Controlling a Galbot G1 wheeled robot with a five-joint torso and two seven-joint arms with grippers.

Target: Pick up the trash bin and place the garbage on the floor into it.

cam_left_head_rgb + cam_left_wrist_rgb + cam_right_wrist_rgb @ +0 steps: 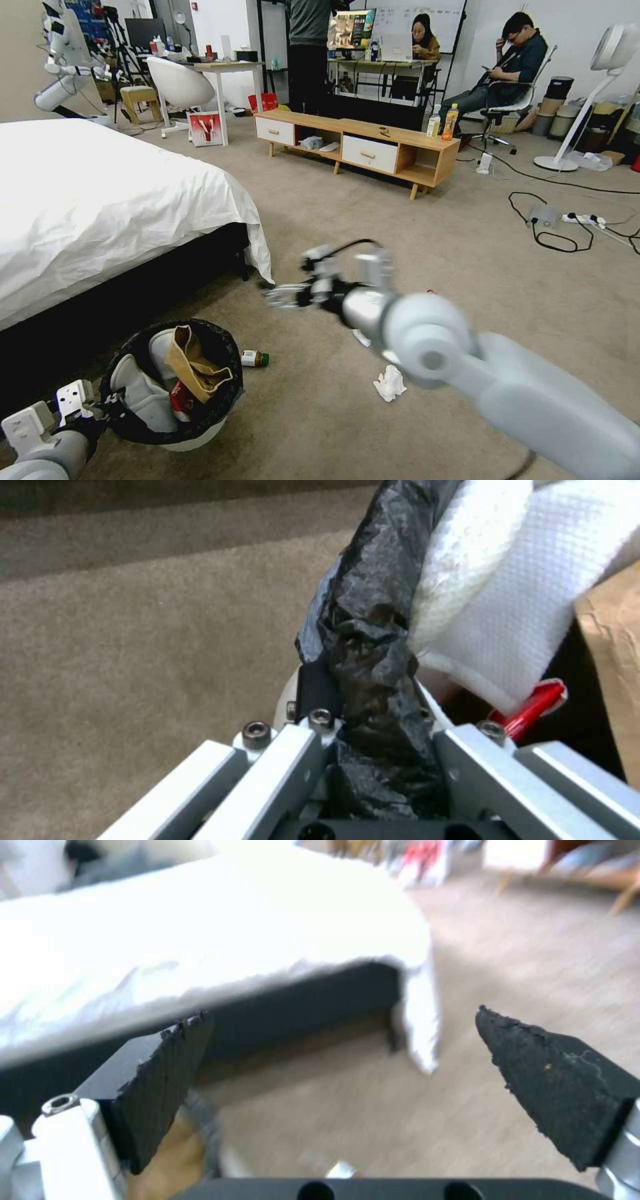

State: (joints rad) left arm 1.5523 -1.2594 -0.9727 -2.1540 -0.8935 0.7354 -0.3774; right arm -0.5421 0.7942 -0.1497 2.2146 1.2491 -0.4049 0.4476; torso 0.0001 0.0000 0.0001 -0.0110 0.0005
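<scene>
The left gripper [373, 730] sits low at the robot's left, beside the bed [100, 193], its jaws pinching the rim of the trash bin [175, 383] through the black bag folded over it; the left wrist view shows the crinkled black plastic pressed between the two metal jaws. The bin is held above the floor [413, 227], just off the bed's dark base. Inside it lie a crumpled brown paper bag [193, 367], white tissue [507, 595] and something red [533, 707] against the wall.

The right gripper [283, 295] hangs in the air above the carpet, past the bin's far side and near the bed's corner. Its jaws are spread wide with nothing between them, as the right wrist view shows.

Some garbage lies on the floor: a small green-capped bottle [254, 359] just beside the bin, below the right gripper, and a crumpled white tissue [390, 385] farther right, under the right arm.
</scene>
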